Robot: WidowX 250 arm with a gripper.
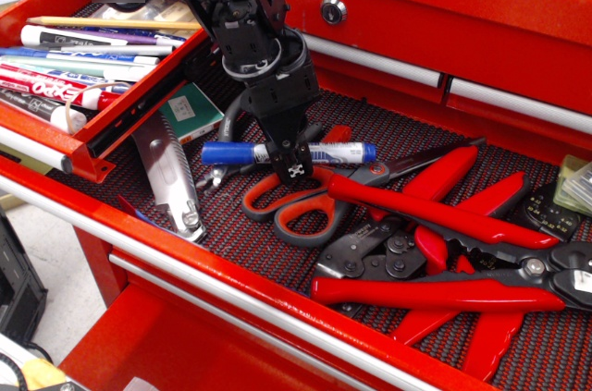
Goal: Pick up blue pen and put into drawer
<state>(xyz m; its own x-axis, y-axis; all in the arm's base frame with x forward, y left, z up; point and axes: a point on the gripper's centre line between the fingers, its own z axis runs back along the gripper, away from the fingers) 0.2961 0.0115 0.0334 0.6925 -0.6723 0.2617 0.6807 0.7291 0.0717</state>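
Observation:
The blue pen lies across the tools in the wide lower drawer, with its blue cap to the left. My gripper reaches down over the pen's middle, one finger in front of the barrel and the other hidden behind it. I cannot tell whether the jaws press the pen. The narrow red drawer stands pulled out at the upper left, left of the gripper. Its silver handle bar runs along its front.
The narrow drawer holds Expo markers and a yellow pencil. Red-handled scissors lie just under the pen. Red pliers and crimpers fill the right. A utility knife and a green box lie to the left.

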